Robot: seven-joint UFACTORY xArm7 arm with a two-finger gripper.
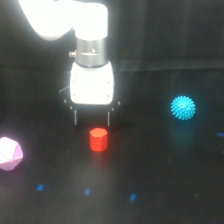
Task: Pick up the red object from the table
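Observation:
The red object (98, 139) is a small stubby faceted cylinder standing upright on the black table (165, 175), near the middle of the exterior view. My gripper (91, 120) hangs from the white arm just above and slightly behind it, offset a little to the exterior view's left. Its two thin dark fingers (76, 117) point down, spread apart and empty. The fingertips end about level with the top of the red object and do not touch it.
A cyan spiky ball (183, 107) sits at the exterior view's right. A pink polyhedron (9, 153) lies at the left edge. Small blue marks (87, 191) dot the table nearer the camera.

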